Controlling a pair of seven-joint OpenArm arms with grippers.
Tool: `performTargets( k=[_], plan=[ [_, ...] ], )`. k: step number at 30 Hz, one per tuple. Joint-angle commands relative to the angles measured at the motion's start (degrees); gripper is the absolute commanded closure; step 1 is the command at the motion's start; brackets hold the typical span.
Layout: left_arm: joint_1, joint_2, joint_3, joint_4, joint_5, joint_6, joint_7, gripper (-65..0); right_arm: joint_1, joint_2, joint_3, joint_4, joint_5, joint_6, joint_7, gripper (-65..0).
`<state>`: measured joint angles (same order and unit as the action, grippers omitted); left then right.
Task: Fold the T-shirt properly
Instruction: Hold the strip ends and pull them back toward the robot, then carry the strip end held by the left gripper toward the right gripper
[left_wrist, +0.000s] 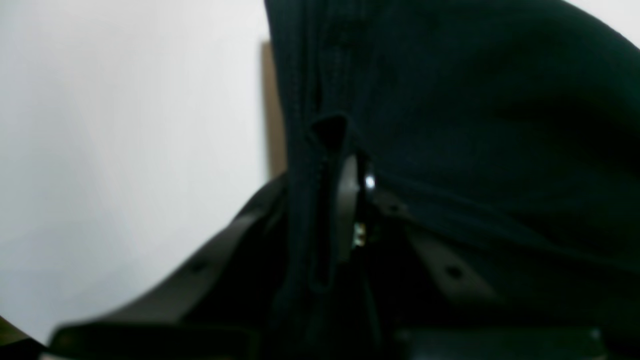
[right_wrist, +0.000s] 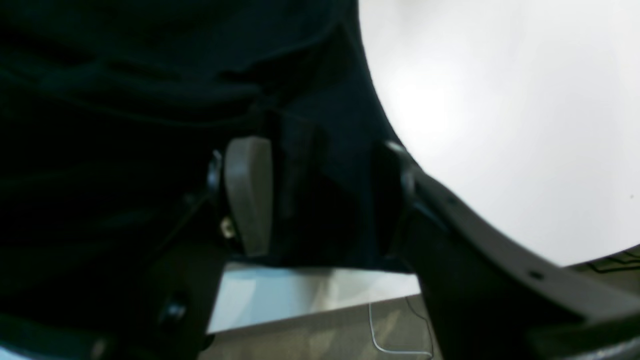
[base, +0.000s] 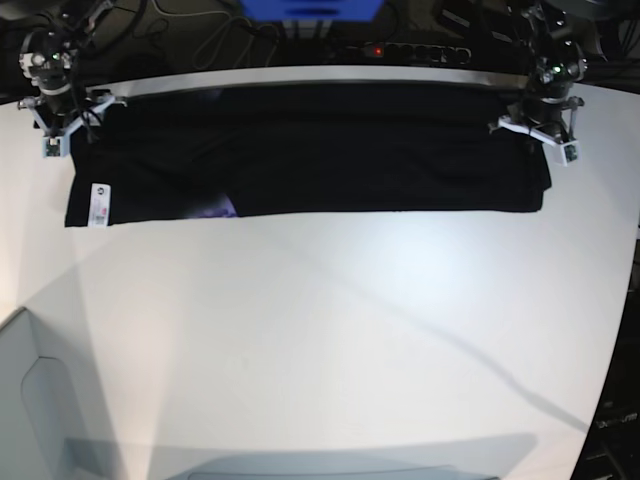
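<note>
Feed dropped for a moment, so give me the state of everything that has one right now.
Large black cloth T-shirt: lying in a long band along the table's far edge, white tag showing.
Left gripper: shut on the T-shirt.
Right gripper: open, cloth between its fingers.
White table: bearing the shirt.

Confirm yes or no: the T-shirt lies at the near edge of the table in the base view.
No. The T-shirt is stretched along the far edge of the table, between the two grippers.

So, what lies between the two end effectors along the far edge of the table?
Only the T-shirt, a black band running from the right end effector to the left end effector, as the base view shows.
</note>
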<state>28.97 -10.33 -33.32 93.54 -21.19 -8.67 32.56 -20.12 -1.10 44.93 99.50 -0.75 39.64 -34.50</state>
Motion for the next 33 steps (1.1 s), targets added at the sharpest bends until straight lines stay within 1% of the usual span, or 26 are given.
performTargets(
  k=[1, 4, 9, 13, 15, 22, 24, 27, 33],
  plan=[
    [0.70, -0.35, -0.31, 0.66, 1.89, 1.33, 2.74, -0.4, 0.56, 0.62, 0.22, 0.67, 0.36, 0.36, 1.05, -31.7],
    [1.31, -0.35, -0.31, 4.97, 0.49, 1.33, 3.00, 0.0, 0.91, 0.62, 0.22, 0.67, 0.36, 0.36, 1.05, -31.7],
    [5.62, -0.27, 0.05, 16.40, -5.49, 1.33, 3.00, 0.0, 1.44, 0.62, -1.19, 0.67, 0.36, 0.36, 1.05, -31.7],
    [6.68, 0.44, 4.00, 21.67, -7.25, 1.33, 3.09, 0.0, 1.70, 0.44, -1.45, 0.67, 0.36, 0.36, 0.96, -31.7],
    [6.68, 0.53, 7.96, 21.94, -7.34, 1.33, 3.18, 0.0, 1.70, 0.36, -1.54, 0.67, 0.36, 0.36, 0.96, -31.7],
    [6.15, -0.09, 25.89, 21.94, -6.90, 1.33, 2.83, 0.0, 1.70, 0.36, -1.54, 0.67, 0.36, 0.36, 0.96, -31.7],
    [4.83, -0.18, 31.08, 21.94, -6.81, 1.33, 2.74, 0.0, 1.70, 0.36, -1.54, 0.67, 0.36, 0.36, 0.96, -31.7],
    [2.90, -0.18, 36.62, 21.58, -6.81, 1.41, 2.74, 0.0, 1.70, 0.36, -1.54, 0.67, 0.36, 0.36, 0.96, -31.7],
    [-3.61, -0.18, 45.58, 20.09, -6.72, 1.94, 3.18, 0.0, 1.70, 0.36, -1.54, 0.67, 0.36, 0.36, 0.96, -31.7]
  ],
)
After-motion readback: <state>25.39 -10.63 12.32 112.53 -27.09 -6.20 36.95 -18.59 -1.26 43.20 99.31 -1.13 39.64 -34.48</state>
